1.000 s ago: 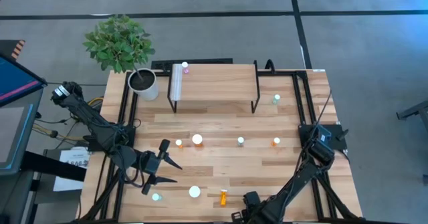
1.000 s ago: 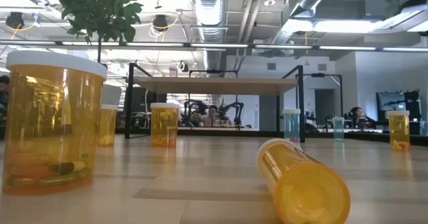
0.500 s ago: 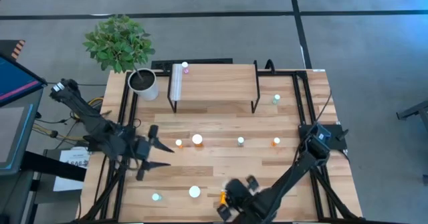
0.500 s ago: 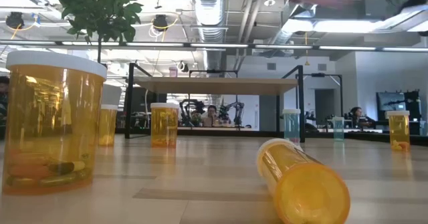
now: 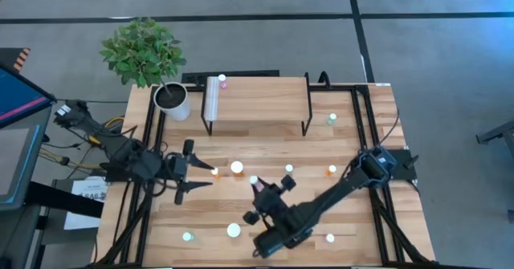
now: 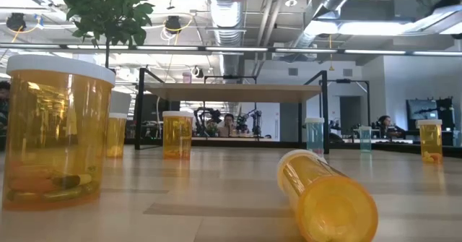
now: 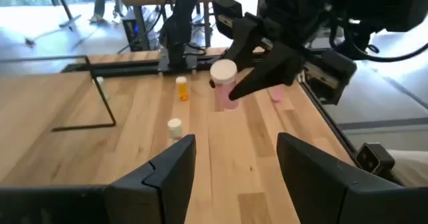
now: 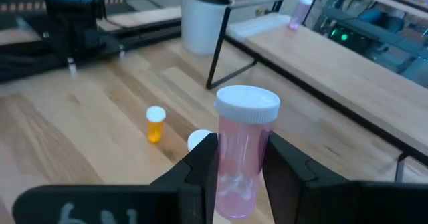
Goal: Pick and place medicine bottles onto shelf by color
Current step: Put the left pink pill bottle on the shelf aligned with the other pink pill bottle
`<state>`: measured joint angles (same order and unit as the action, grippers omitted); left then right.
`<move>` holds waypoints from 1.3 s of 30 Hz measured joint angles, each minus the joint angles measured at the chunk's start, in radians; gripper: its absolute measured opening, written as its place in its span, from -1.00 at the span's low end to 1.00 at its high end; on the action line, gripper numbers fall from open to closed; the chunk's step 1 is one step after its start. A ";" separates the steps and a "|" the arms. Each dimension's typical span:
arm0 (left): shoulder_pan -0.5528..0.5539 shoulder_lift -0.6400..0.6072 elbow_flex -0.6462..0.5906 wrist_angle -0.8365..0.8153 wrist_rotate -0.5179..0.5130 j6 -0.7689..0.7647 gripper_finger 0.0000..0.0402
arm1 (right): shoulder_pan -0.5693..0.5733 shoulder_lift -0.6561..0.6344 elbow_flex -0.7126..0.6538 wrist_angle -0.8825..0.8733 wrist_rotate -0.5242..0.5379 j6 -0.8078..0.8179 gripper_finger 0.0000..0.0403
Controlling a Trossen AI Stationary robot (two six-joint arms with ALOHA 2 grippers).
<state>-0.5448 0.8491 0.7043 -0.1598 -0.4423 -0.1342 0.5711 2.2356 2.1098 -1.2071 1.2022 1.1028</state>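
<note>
Above mid-table, the right tool (image 8: 241, 164) clamps a pink bottle (image 8: 242, 158) seemingly upright, cap up.

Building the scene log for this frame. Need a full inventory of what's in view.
Shelf: one, light wood, back of table.
Pink bottles: three; shelf's back left corner, table front right, one held.
Teal bottles: three; right of shelf, centre, front left.
Wide-cap orange bottles: two; centre, front.
Small orange bottles: three; by the left gripper, right, one lying on its side at the front.
Plant pot: one, white, left of shelf.
Left gripper: jaws open, left of centre.
Right gripper: jaws shut on a pink bottle, above table centre.
</note>
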 joint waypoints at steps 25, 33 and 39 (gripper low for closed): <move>0.047 -0.164 -0.046 -0.010 0.104 -0.038 -0.01 | -0.168 0.000 -0.002 0.835 -0.509 -0.850 -0.46; 0.039 -0.173 -0.046 -0.010 0.098 0.005 -0.01 | -0.196 0.012 -0.002 0.923 -0.656 -0.918 -0.46; 0.039 -0.233 -0.046 -0.006 0.097 0.010 -0.01 | -0.228 0.009 -0.122 1.186 -0.817 -0.932 -0.46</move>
<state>-0.5060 0.6162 0.6579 -0.1655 -0.3454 -0.1242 0.3434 2.2445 1.9875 -0.0214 0.3856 0.1705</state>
